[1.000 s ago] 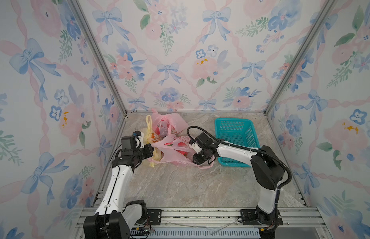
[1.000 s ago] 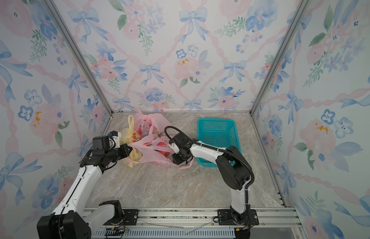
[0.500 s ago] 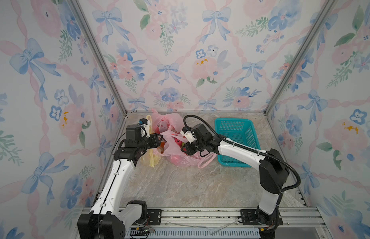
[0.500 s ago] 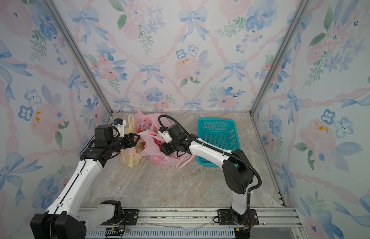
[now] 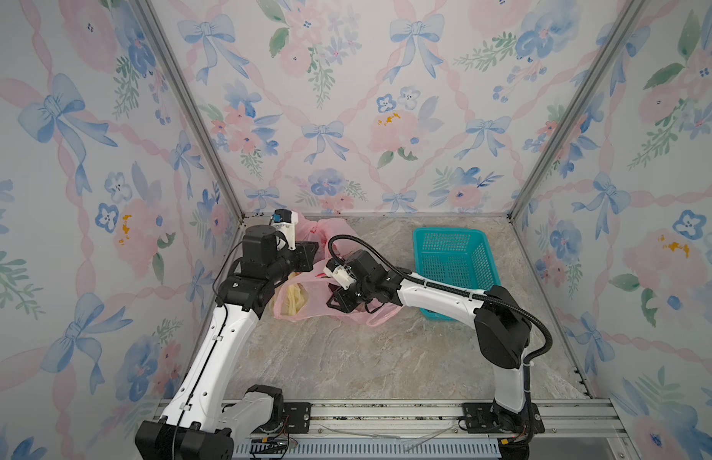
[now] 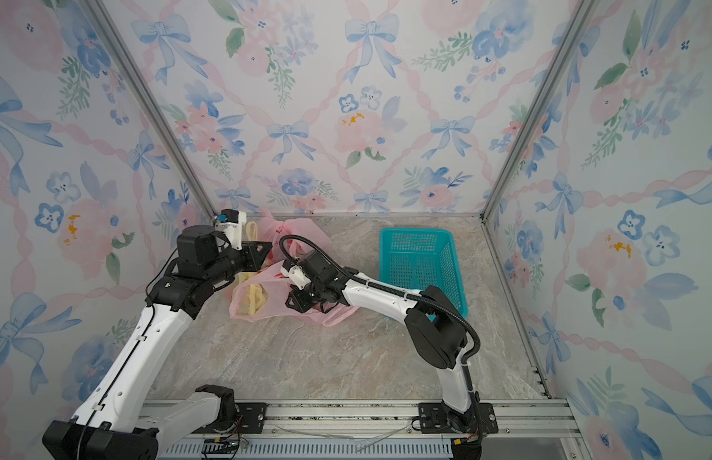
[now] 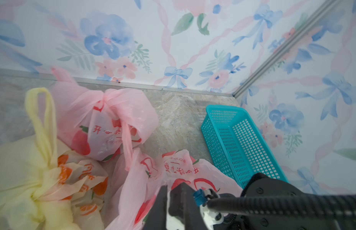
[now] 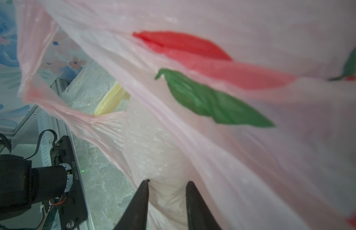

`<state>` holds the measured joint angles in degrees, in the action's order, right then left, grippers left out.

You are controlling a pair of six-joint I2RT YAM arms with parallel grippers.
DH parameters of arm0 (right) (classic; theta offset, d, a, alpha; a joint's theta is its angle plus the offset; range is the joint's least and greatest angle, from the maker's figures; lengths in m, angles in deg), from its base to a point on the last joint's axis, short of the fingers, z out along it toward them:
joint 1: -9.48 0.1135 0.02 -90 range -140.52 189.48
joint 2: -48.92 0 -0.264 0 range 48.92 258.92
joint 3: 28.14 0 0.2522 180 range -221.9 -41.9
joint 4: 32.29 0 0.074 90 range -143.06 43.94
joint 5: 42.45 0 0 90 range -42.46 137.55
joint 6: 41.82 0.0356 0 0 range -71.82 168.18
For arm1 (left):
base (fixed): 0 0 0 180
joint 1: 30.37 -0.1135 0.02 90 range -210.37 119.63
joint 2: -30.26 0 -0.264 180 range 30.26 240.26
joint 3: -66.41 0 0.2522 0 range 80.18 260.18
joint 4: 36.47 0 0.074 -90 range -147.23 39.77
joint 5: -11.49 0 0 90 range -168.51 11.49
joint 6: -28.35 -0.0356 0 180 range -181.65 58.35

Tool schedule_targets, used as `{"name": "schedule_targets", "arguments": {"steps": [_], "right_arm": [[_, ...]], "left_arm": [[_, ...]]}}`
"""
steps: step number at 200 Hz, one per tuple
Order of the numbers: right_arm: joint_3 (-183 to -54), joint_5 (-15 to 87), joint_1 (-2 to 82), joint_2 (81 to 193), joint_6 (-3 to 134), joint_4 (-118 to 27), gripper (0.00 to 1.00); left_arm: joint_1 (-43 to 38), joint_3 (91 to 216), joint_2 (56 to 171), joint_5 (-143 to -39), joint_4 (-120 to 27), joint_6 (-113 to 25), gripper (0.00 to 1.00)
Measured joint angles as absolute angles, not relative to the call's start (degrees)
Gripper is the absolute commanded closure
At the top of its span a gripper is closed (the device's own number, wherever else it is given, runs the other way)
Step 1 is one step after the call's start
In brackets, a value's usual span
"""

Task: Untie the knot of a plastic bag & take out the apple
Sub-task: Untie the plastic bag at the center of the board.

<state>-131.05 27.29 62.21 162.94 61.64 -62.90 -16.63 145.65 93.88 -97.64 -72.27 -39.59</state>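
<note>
In both top views, you have the pink plastic bag (image 5: pixel 322 296) lying on the table (image 5: pixel 346 358) between the two arms, just beside the teal basket (image 5: pixel 454 263). It is thin and translucent, printed with red fruit and green leaves, and slumped over a yellow bag (image 5: pixel 296 296). Your left end effector (image 5: pixel 308 255) is up in the air, well above the bag; the right end effector (image 5: pixel 338 302) presses into its near side.

In the left wrist view, a second, knotted pink bag (image 7: pixel 105 119) stands behind, by the wall. The left end effector (image 7: pixel 173 199) is clenched; whether film is pinched in it is hard to tell.

In the right wrist view, the right end effector (image 8: pixel 167 199) has its jaws partly apart with pink film bulging between them, seemingly grasping a fold. The apple is not clearly visible; it is probably under that bulge.

To do this step well, hold one side steady and pull the other slowly apart, so the mouth widens without tearing.
</note>
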Motion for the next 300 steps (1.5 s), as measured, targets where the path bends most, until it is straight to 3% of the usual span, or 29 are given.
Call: {"name": "schedule_targets", "arguments": {"steps": [61, 131, 209, 300], "right_arm": [[-129.85, 23.43, 54.85, 162.94, 66.62, -60.14, 0.58], [-125.52, 20.45, 49.51, 160.23, 68.87, -58.59, 0.41], [-123.05, 28.96, 48.01, 157.47, 67.06, -60.43, 0.52], [-129.19, 37.46, 49.3, 161.84, 64.46, -61.1, 0.51]], "left_arm": [[-5.44, 141.45, 97.66, -98.17, -69.61, -36.37, 1.0], [-2.4, 138.41, 103.49, -98.32, -65.19, -34.52, 1.0], [-0.41, 140.95, 113.0, -91.2, -62.63, -35.72, 1.0], [0.18, 141.74, 121.33, -77.38, -65.17, -38.39, 1.0]]}}
